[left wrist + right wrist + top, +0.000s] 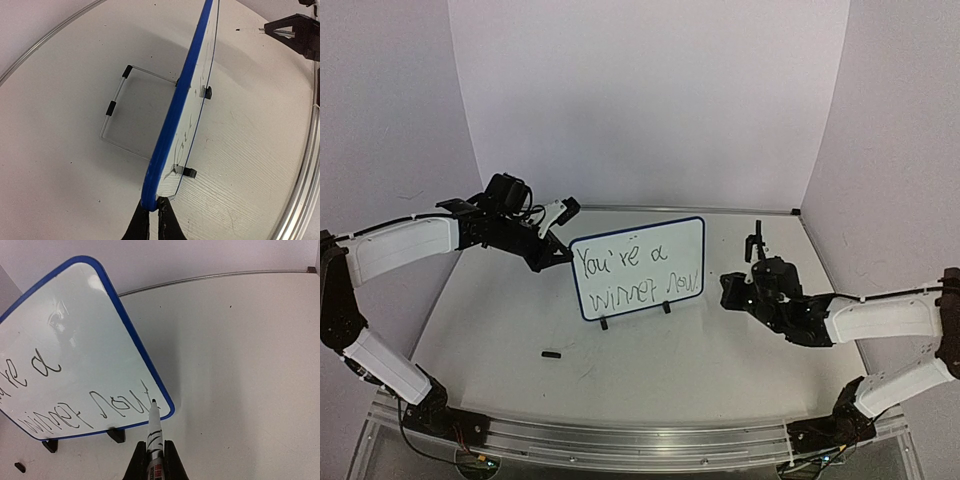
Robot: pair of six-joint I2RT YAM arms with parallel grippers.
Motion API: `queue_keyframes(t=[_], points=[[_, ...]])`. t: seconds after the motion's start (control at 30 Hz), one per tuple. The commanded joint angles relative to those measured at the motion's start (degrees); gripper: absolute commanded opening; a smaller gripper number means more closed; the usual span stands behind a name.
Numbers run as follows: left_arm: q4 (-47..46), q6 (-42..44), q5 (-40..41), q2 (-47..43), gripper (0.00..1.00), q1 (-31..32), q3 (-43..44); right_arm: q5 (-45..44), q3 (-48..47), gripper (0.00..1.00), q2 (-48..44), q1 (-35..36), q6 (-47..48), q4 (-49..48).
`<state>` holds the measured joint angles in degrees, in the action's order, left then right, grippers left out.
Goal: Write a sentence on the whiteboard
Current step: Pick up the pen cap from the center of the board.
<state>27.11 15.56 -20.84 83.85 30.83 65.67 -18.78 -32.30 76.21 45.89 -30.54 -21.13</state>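
White tabletop (650, 370), ringed by pale walls (650, 100), carries the whiteboard (638, 265), which stands upright near the middle on two small black feet (635, 315), its written face toward the near edge. A bent wire stand (117, 107) props the blue-framed board from behind. The left arm (400, 250) reaches in from the left, and the left tool (154, 207) is clenched on the board's left edge, its dark fingers (140, 225) pinching the blue frame at a corner. The right arm (880, 320) comes in from the right; the right tool (156, 450) is closed around a slim black-and-white marker pen (155, 432), uncapped, with its tip up by the board's lower right corner. Whether the tip touches the surface cannot be told. The sentence (625, 275), thin black handwriting in two slanted rows, reads "You're a winner now" and fills most of the board. A small black object (551, 354) lies alone on the tabletop, near and to the left of the board, well apart from both tools.
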Motion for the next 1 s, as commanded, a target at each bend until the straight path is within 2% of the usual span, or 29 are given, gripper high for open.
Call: queue_keyframes(t=[0.0,0.73,0.87,0.97], points=[[4.64,1.11,4.35,1.14,0.00,-0.16,0.58,-4.04,0.76,0.00,-5.11,-0.32,0.25,7.18],[6.25,-1.20,2.97,-3.55,0.01,-1.55,-0.18,-4.14,-0.61,0.00,-5.16,-0.31,0.12,8.30],[6.95,-2.69,5.54,-3.69,0.17,-1.58,-0.05,-2.89,-1.12,0.00,-5.21,-0.32,1.22,8.30],[6.68,-4.19,7.53,-4.33,0.38,-1.56,-0.34,-1.54,-1.73,0.00,-5.40,-0.34,2.24,8.42]])
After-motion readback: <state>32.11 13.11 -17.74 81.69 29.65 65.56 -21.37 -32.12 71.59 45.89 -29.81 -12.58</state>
